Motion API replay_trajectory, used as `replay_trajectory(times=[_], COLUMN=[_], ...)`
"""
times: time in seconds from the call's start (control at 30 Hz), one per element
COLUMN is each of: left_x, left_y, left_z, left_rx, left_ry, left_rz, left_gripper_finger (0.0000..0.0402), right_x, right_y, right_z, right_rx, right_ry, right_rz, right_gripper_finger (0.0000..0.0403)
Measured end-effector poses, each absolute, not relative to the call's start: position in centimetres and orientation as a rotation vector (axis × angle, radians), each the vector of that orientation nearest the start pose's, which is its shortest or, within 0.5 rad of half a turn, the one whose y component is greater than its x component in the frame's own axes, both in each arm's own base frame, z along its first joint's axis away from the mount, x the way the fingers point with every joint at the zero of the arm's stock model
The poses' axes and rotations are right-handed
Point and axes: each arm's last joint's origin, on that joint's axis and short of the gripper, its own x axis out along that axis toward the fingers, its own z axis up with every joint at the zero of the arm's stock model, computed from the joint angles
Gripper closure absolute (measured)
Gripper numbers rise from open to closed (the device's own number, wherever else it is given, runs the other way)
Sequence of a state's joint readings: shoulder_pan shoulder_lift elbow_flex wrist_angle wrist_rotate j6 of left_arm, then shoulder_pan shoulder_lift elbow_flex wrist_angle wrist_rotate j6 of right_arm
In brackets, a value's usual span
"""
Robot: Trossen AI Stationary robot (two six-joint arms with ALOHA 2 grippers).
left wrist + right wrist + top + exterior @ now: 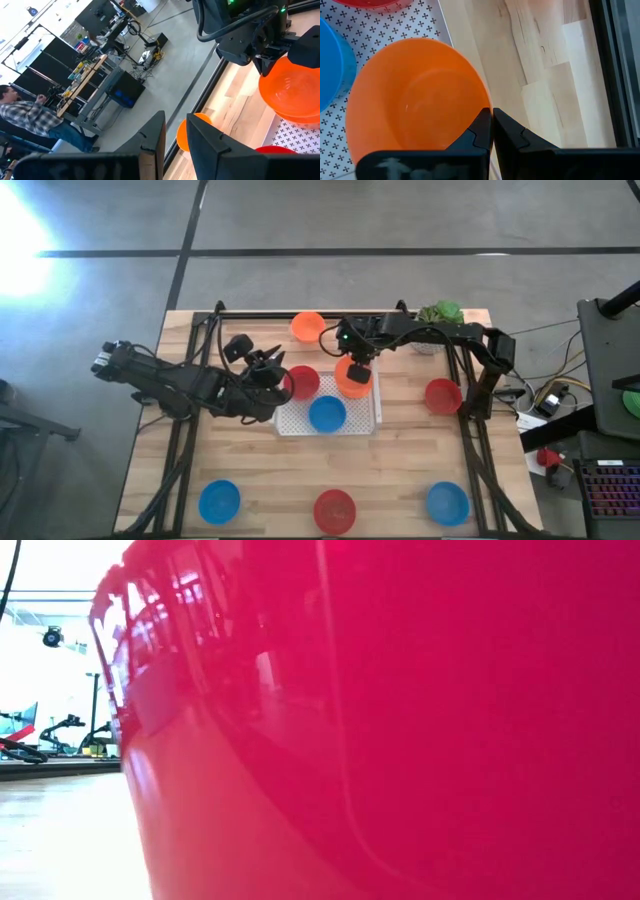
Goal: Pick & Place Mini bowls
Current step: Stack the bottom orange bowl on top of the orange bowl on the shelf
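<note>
The orange bowl (352, 376) hangs over the white tray's (365, 420) back corner, its rim pinched by the right gripper (357, 361), beside red (301, 382) and blue (327, 414) bowls, the left gripper (268, 370) parted nearby.

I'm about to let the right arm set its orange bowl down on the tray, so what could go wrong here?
1. The right gripper pinches only the rim of the orange bowl, so it may tip or slip.
2. The white tray already holds a blue bowl and a red bowl, so the orange one may land on a neighbour.
3. The left gripper sits close by at the tray, so the arms could collide.
</note>
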State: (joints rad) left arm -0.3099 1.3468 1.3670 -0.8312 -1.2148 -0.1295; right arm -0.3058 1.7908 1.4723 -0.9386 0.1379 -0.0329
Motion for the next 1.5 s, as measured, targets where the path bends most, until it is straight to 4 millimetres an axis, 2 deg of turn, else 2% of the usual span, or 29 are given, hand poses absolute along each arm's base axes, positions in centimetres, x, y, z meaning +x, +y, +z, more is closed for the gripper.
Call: replay_trajectory(times=[0.17,0.5,0.73,1.23,1.5], left_x=[25.5,25.5,25.5,25.5,25.5], left_y=[-5.3,-5.3,-5.3,-5.4,-5.4], left_z=[36.9,36.9,36.9,36.9,36.9], left_rx=[0.462,0.463,0.463,0.456,0.458], left_ry=[0.547,0.547,0.547,0.554,0.557], left_rz=[0.886,0.886,0.886,0.865,0.863], left_gripper_finger=[0.0323,0.0323,0.0323,0.0323,0.0323], right_x=[34.1,34.1,34.3,34.8,35.6], right_y=[-11.2,-11.2,-11.2,-11.4,-11.4], right_z=[25.0,25.0,25.3,25.1,22.9], right_rx=[0.074,0.057,0.05,0.03,0.028], right_ry=[1.268,1.267,1.257,1.194,1.255], right_rz=[-0.36,-0.348,-0.346,-0.328,-0.306], right_gripper_finger=[0.0387,0.0316,0.0289,0.0306,0.0316])
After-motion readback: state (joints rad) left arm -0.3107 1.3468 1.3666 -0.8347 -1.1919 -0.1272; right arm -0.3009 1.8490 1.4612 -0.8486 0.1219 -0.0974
